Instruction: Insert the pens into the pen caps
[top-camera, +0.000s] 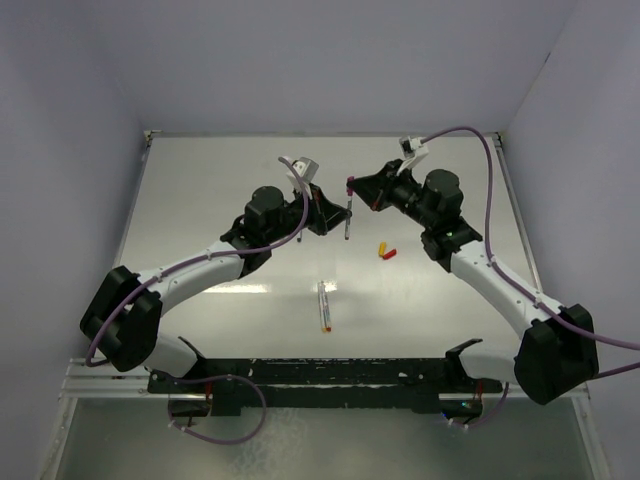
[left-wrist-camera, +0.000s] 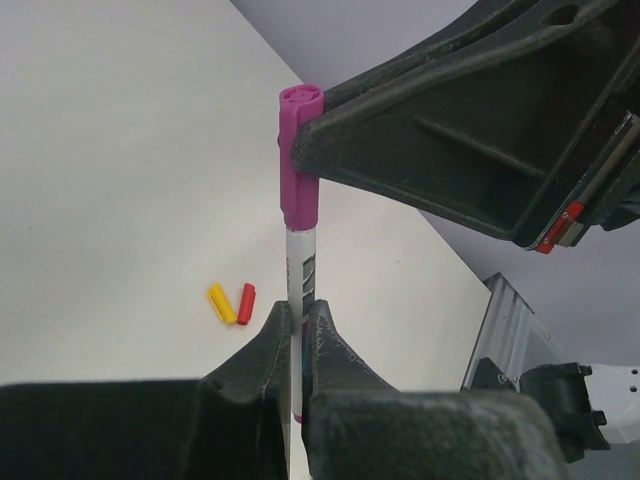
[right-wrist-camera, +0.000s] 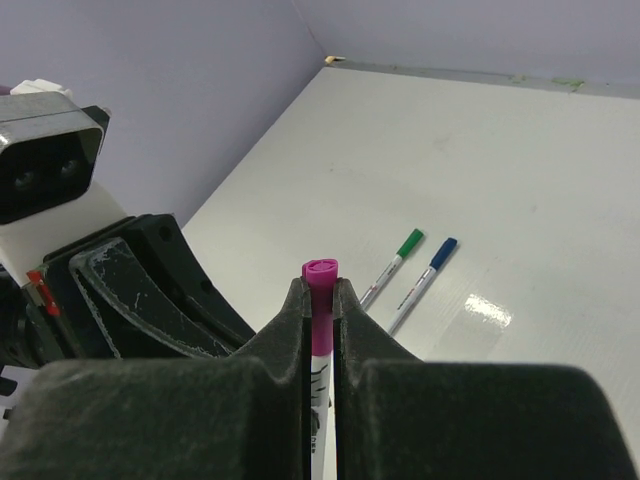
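Note:
A white-grey pen (left-wrist-camera: 300, 262) stands upright above the table, with a magenta pen cap (left-wrist-camera: 298, 150) over its top end. My left gripper (left-wrist-camera: 297, 306) is shut on the pen's body. My right gripper (right-wrist-camera: 320, 286) is shut on the magenta cap (right-wrist-camera: 320, 271), with the pen's white body (right-wrist-camera: 318, 395) showing between its fingers. In the top view the two grippers (top-camera: 340, 222) (top-camera: 353, 186) meet at the pen (top-camera: 347, 215) behind the table's middle. A yellow cap (left-wrist-camera: 221, 302) and a red cap (left-wrist-camera: 246, 303) lie loose side by side on the table.
A green-capped pen (right-wrist-camera: 393, 262) and a blue-capped pen (right-wrist-camera: 424, 277) lie side by side on the table. Two more pens (top-camera: 325, 306) lie close together near the middle front. The yellow and red caps (top-camera: 386, 250) lie right of centre. Walls border the table.

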